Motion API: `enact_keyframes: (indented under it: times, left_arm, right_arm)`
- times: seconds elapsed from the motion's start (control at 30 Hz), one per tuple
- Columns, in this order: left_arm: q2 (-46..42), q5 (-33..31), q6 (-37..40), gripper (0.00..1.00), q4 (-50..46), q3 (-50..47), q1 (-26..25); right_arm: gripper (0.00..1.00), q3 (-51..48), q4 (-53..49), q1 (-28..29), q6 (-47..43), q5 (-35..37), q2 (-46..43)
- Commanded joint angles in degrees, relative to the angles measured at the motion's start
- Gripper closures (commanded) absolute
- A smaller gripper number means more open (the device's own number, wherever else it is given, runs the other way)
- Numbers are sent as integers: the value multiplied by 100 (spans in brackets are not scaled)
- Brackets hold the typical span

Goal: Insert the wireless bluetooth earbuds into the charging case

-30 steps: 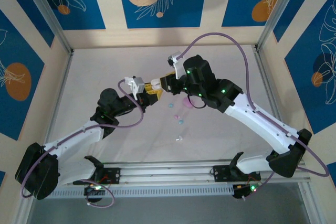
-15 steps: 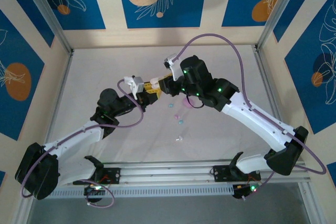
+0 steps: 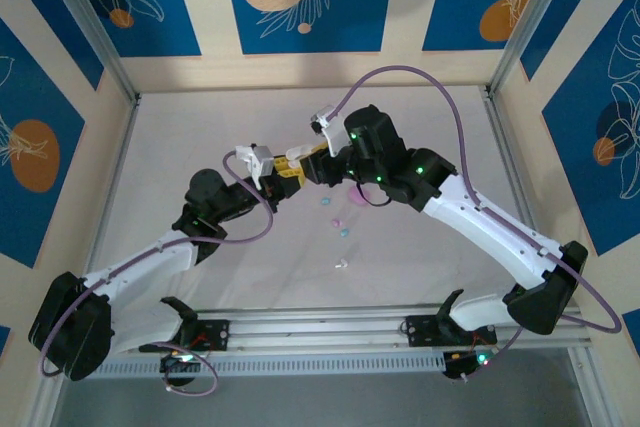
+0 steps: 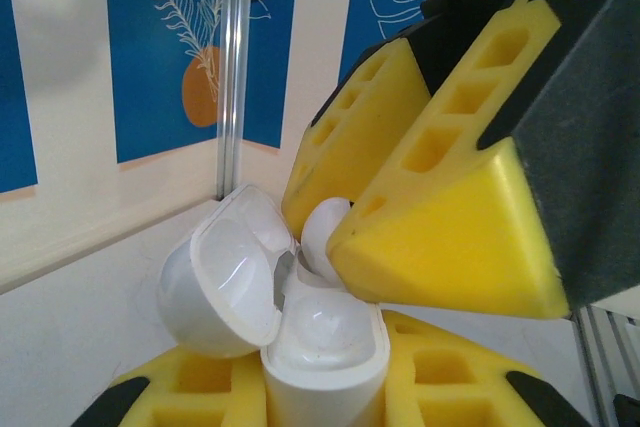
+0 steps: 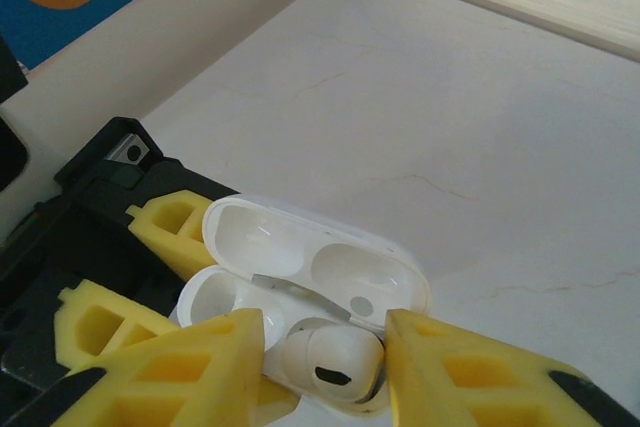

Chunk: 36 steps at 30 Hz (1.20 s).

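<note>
Over the middle of the white desk [image 3: 180, 137], the left claw [image 3: 283, 171] is clamped on the body of a white pebble-shaped plastic charging case [image 5: 300, 247]. In the right wrist view its lid is hinged open toward 12 o'clock. A white plastic earbud [image 5: 330, 362] sits in the well at 3 o'clock, and the 9 o'clock well looks empty. The right claw [image 3: 310, 163] stands narrow, one yellow finger either side of that bud, but I cannot tell whether it pinches. The step in hand looks like seating this bud. Next, the right claw should spread and lift clear without dragging it, then fetch from the loose pastel earbuds [image 3: 344, 232] at 5 o'clock.
</note>
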Motion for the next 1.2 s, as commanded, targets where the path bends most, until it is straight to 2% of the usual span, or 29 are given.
enact_keyframes:
  times: [0.0,0.23,0.53,0.7,0.8,0.9,1.03,1.17]
  left_arm:
    - [-91,65,-32,84,392,261,-59]
    - [-135,114,86,84,244,265,-52]
    - [-179,95,141,84,137,249,-58]
    - [-197,75,170,84,85,237,-56]
    - [-215,83,206,84,66,230,-51]
    - [-230,91,256,84,40,235,-58]
    - [-289,75,386,84,-77,228,-58]
    - [-387,63,605,83,-212,223,-57]
  right_arm:
    - [58,208,-261,-46,159,-447,11]
    - [45,330,-280,-234,575,-817,-24]
    - [38,392,-209,-459,1120,-1060,-61]
    - [42,394,-191,-538,1287,-1054,-81]
    - [50,395,-230,-560,1317,-984,-81]
    - [55,396,-275,-564,1345,-897,-130]
    - [55,420,-283,-569,1406,-799,-294]
    - [48,268,-46,-578,1457,-707,-683]
